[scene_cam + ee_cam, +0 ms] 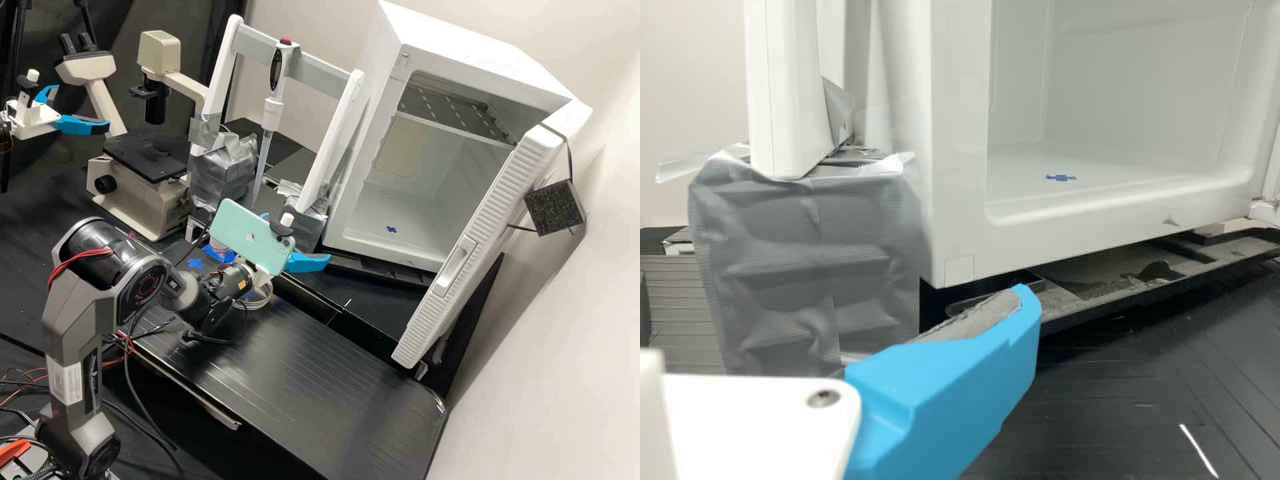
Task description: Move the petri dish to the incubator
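Note:
My gripper is at the middle of the bench in the high view, in front of the incubator, its two blue fingers spread apart and partly behind the phone. Low beneath the wrist, a clear round dish is partly covered by the arm; whether it is one dish or a stack I cannot tell. In the wrist view the gripper has one blue finger in sight, with no dish against it, and beyond it is the incubator. The incubator's door stands open, and a blue mark is on its floor.
A pipette hangs on a white stand with taped feet. The microscope is at the back left, near a second arm's gripper. The incubator door juts over the bench's right side. A pinkish round item sits by blue tape.

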Controlling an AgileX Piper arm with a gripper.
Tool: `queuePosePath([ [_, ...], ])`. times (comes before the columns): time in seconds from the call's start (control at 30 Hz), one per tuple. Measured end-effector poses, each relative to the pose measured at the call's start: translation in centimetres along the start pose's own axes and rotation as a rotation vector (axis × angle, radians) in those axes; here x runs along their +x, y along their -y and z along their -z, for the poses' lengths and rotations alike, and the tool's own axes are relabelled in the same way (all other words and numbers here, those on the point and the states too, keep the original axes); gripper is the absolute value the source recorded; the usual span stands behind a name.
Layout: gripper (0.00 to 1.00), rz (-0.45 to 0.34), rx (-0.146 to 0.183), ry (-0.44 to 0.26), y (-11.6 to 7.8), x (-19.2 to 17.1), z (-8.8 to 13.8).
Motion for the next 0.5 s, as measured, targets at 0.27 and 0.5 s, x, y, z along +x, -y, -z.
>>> queuePosePath([
  [0.27,1.0,0.0,0.0,0.0,0.0,0.0,0.0],
  [0.5,1.0,-0.018,-0.01,0.011,-0.7,-2.7,-0.7],
])
